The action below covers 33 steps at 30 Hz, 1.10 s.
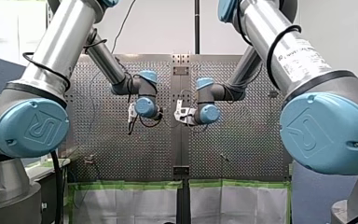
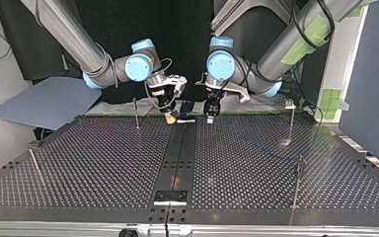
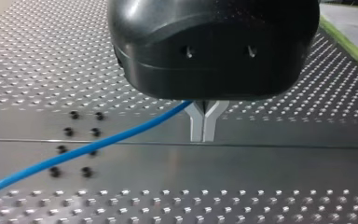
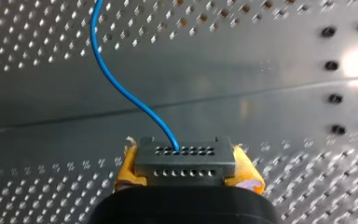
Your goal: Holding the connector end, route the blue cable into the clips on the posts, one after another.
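The connector (image 4: 185, 156) sat clamped between the yellow pads (image 4: 248, 171) of my right gripper (image 4: 187, 173), its flat face turned away from the gripper and toward the table (image 3: 261, 177). In the top view this gripper hung just above the far end of the table's dark centre strip (image 2: 180, 158). The connector was a small grey block with two rows of little round holes. The cable (image 4: 116, 86) came out of one hole in the upper row, near the middle. It was thin, smooth and bright blue, and it ran away from the connector in a loose S-shaped bend across the centre strip and over the perforated surface beyond it. My left gripper (image 3: 203, 134) hung close beside my right one, just on the other side of the centre strip, pointing down at the table. Its metal fingers (image 3: 196, 126) were pressed together at the tips and spread apart higher up, like a Y. In the left wrist view the cable rose from the table in a nearly straight slanting line and met the fingers at that fork, under the black body. I could not tell whether the fingers actually pinched it. Thin posts (image 2: 293, 123) stood on the table well apart from the centre strip, on both sides of it.
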### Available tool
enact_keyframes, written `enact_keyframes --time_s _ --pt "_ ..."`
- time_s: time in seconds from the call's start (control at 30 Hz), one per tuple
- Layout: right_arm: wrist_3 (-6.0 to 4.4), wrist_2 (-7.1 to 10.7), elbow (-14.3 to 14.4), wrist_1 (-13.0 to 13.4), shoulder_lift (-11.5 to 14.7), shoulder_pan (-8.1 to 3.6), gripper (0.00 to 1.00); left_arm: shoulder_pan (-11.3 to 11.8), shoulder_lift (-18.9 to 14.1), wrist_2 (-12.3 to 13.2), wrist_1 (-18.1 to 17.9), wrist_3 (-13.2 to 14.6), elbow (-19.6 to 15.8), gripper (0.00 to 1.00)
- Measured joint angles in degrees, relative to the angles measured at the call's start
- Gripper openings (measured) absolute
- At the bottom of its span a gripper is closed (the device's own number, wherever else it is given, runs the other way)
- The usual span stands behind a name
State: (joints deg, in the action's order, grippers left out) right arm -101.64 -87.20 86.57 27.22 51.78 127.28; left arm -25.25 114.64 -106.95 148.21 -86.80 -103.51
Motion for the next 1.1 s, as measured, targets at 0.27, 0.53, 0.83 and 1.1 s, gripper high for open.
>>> enact_keyframes --time_s 0.27,0.53,0.83,1.1 --pt "0.17 -0.48 0.94 1.59 -2.35 -0.38 0.00 -0.51 4.17 1.03 -3.22 -1.33 0.00 0.00" --pt "0.23 -0.34 3.23 4.70 -4.26 -1.77 0.00 -1.27 7.98 1.05 -6.03 -2.81 0.03 0.00" --pt "0.30 0.14 5.13 7.80 -4.66 -3.45 0.00 -2.29 10.00 1.37 -6.76 -3.08 0.01 0.00" --pt "0.35 0.27 6.19 9.80 -7.59 -4.20 0.00 -3.67 11.77 1.41 -8.16 -3.61 0.00 0.00"
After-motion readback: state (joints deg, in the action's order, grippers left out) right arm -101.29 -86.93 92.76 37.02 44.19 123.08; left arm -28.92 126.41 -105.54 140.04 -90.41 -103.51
